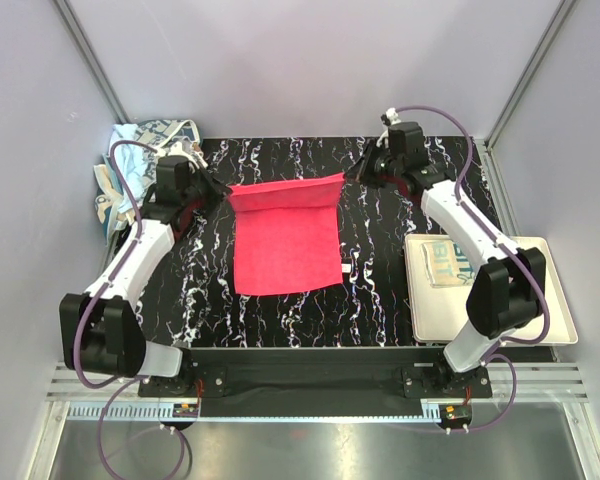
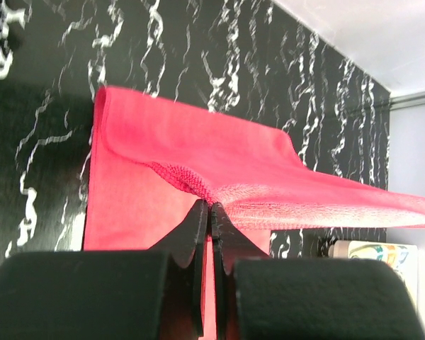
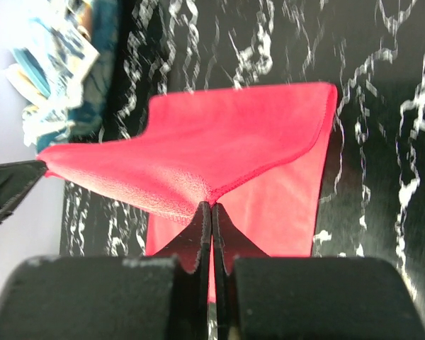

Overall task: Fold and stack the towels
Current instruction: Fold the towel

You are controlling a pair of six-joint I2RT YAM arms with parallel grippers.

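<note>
A bright pink-red towel (image 1: 285, 245) lies mid-table with its far edge lifted and stretched between both grippers. My left gripper (image 1: 220, 190) is shut on the far left corner; in the left wrist view the red towel (image 2: 198, 152) bunches at the left gripper (image 2: 211, 205). At the far right corner my right gripper (image 1: 354, 176) is shut on the cloth, and the right wrist view has the red towel (image 3: 234, 134) pinched at the right gripper (image 3: 212, 204). A folded cream lettered towel (image 1: 445, 262) lies on the tray. More towels (image 1: 140, 150) are heaped at the far left.
A flat cream tray (image 1: 540, 335) sits at the table's right edge beside the right arm. The black marbled table (image 1: 380, 290) runs between grey walls. The heap of patterned cloth (image 3: 53, 64) appears at the top left of the right wrist view.
</note>
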